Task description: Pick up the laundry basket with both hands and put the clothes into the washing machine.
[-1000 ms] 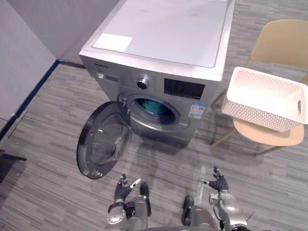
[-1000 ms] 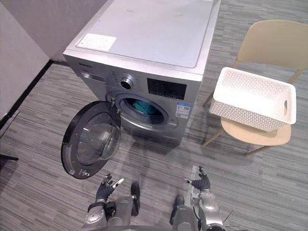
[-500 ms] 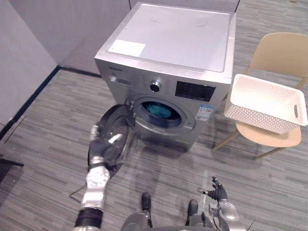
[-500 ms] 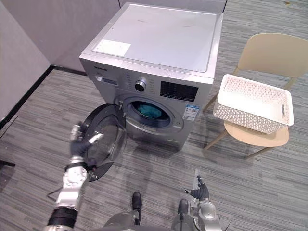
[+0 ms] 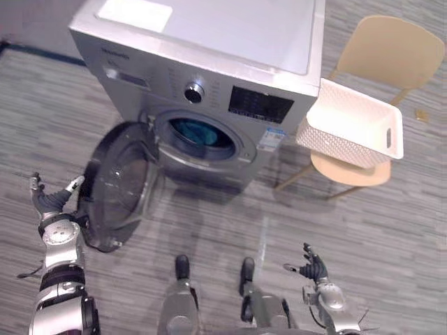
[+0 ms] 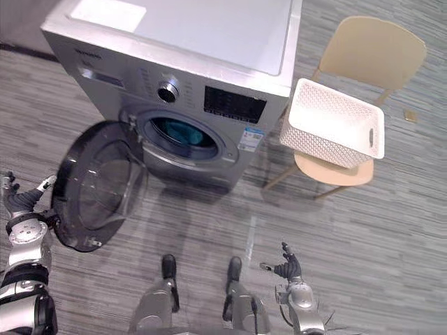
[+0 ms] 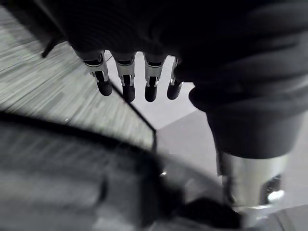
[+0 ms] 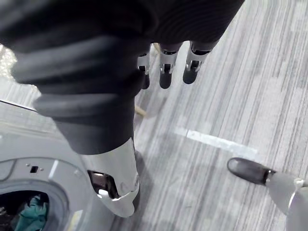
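Head-camera view looking down on a grey striped floor [image 5: 391,230], read L to R.

At approx 8 o'clock the robot's left hand [image 5: 50,201] is up, fingers spread and straight, holding nothing. It sits just beside the outer edge of the washer door; can't tell if it touches.

The round door [image 5: 115,185], dark rim w/ glass centre, hangs wide open at 9 o'clock.

Behind it, from 10 to 12 o'clock, stands a silver front-loading washing machine [image 5: 209,42]. Inside it, seen through the front, lies a teal bundle of clothes [image 5: 202,134].

At 2 o'clock a white perforated laundry basket [image 5: 353,125] rests tilted on the seat of a tan chair [image 5: 387,52], just beside the machine's right side. Its inside looks empty as far as can be seen.

At 5 o'clock, low in frame, the right hand [image 5: 312,266] floats over bare floor, fingers loose and parted, nothing in it, well apart from basket and machine.

Progress, as a judgement: loading looks done. Clothes are in the machine, the basket sits emptied on the chair, and neither hand carries anything. What seems left, if anything, is swinging the door shut; the left hand is near enough for that
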